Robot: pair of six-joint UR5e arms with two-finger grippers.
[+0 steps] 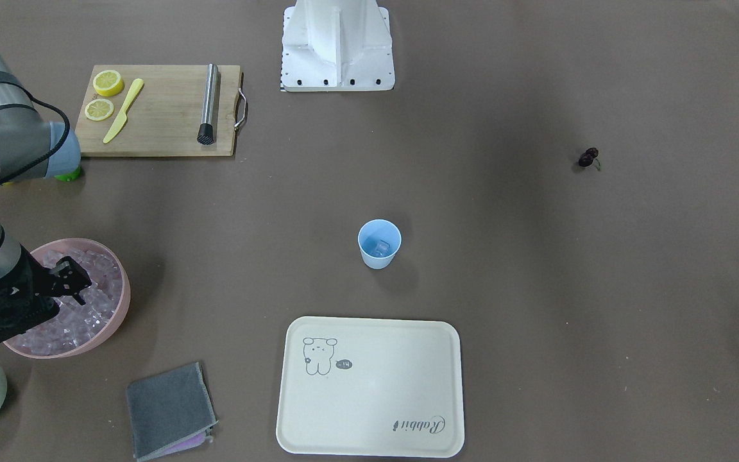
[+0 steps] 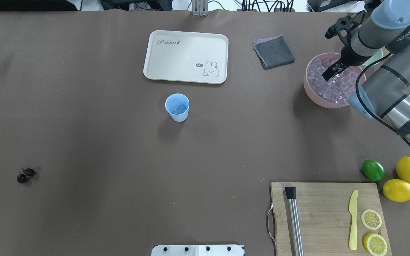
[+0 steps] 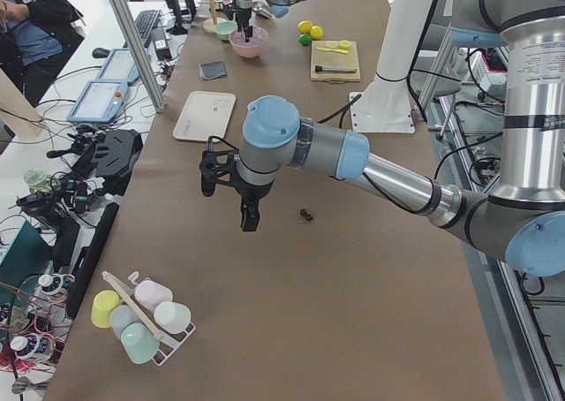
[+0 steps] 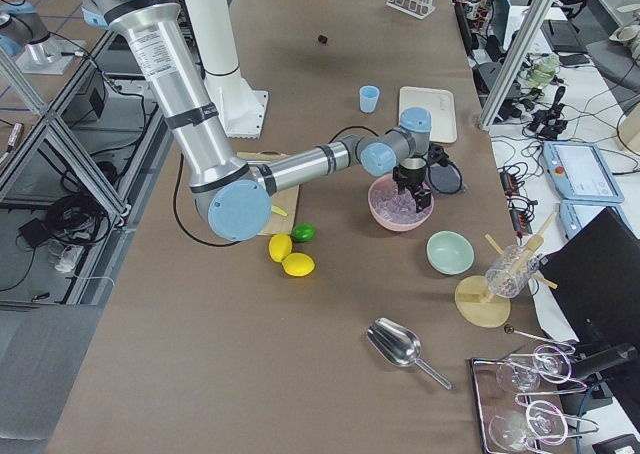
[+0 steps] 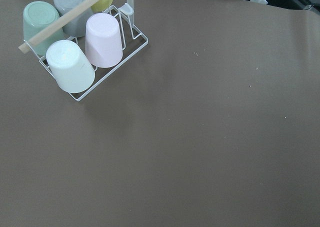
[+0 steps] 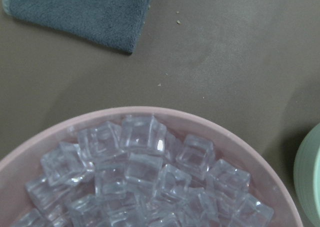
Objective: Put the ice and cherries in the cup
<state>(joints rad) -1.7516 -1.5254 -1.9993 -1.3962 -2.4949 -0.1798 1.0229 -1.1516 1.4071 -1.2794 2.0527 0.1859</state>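
The right tool (image 1: 74, 281) hangs just over the ice (image 6: 145, 172) heaped in the pink bowl (image 2: 311, 93), its fingers spread and pinching nothing. The cup (image 2: 177, 106) stands upright mid-worktop (image 2: 119, 142), well apart from the bowl, with one cube (image 1: 382, 246) inside. The cherries (image 2: 25, 175) lie far off on the robot's left side. The left tool (image 3: 250, 215) hovers near them; I cannot tell whether it is spread or pressed together.
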